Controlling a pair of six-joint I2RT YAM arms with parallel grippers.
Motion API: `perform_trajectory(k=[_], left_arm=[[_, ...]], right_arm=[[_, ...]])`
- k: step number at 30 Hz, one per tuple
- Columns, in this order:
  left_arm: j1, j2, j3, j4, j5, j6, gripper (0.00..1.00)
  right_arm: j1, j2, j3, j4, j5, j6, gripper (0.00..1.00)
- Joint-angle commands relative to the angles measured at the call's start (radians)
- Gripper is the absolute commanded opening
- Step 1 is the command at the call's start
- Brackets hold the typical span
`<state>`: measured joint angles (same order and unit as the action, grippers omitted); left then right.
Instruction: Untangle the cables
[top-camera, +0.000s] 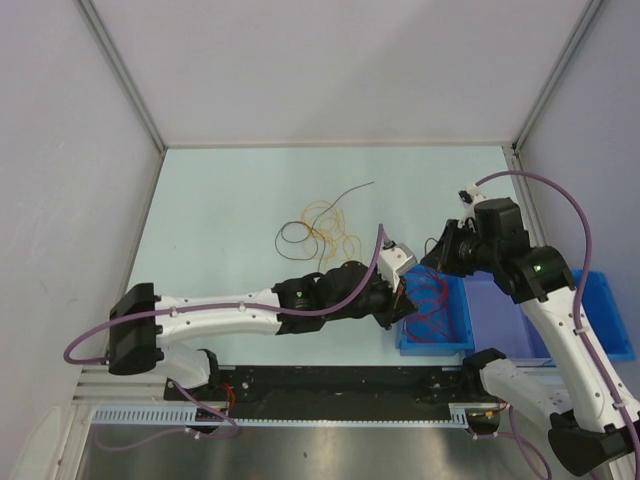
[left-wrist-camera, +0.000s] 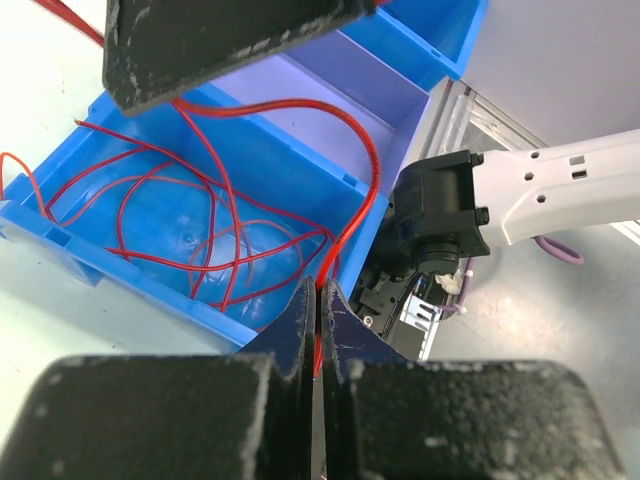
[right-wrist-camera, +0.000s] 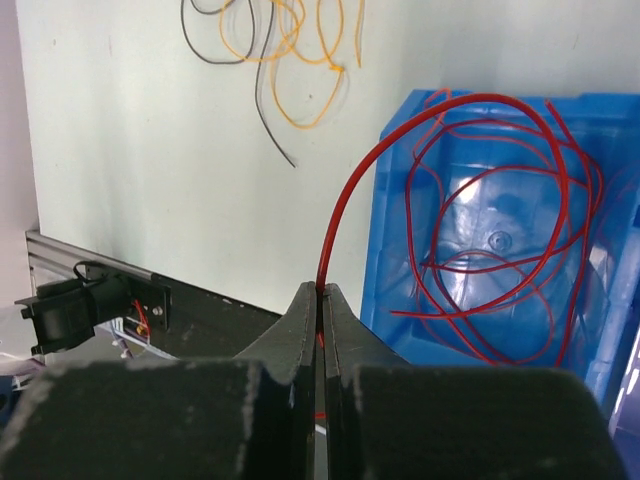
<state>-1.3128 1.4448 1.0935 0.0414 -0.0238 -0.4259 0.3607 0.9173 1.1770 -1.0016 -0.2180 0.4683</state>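
1. While the left gripper (left-wrist-camera: 318, 330) and right gripper (right-wrist-camera: 320, 308) both pinch the red cable (right-wrist-camera: 360, 165) tight, it loops into the blue bin (right-wrist-camera: 385, 230), probably to keep it apart.
2. Orange and black cables (top-camera: 325, 225) lie tangled on the table (top-camera: 230, 200).

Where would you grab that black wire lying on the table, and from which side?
Take the black wire by its free tail, which runs clear of the orange loops. Come straight down from above, closing across it: it lies flat on the table, so a sideways approach would probably just push it.
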Motion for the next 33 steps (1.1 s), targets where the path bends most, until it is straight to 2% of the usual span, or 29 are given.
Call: perform_trajectory(k=[1,7,17,25,26,33], left_arm=[[-0.003,-0.035,0.029,0.029,-0.028,0.006,0.0],[-0.002,-0.024,0.048,0.017,-0.041,0.012,0.0],[-0.002,0.015,0.069,-0.003,-0.062,0.015,0.0],[-0.003,0.052,0.136,-0.035,-0.149,0.019,0.0],[-0.003,0.072,0.152,-0.088,-0.159,0.019,0.0],[-0.003,0.161,0.245,-0.178,-0.218,-0.002,0.0]], right_arm=[[0.004,-0.002,-0.071,-0.008,-0.041,0.062,0.0],[0.0,0.005,-0.238,0.026,-0.032,0.13,0.0],[-0.02,-0.021,-0.293,-0.014,0.206,0.265,0.0],[-0.028,-0.067,-0.343,-0.018,0.256,0.355,0.0],[-0.028,-0.077,-0.349,-0.017,0.262,0.363,0.0],[-0.028,-0.13,-0.399,-0.008,0.246,0.398,0.02]])
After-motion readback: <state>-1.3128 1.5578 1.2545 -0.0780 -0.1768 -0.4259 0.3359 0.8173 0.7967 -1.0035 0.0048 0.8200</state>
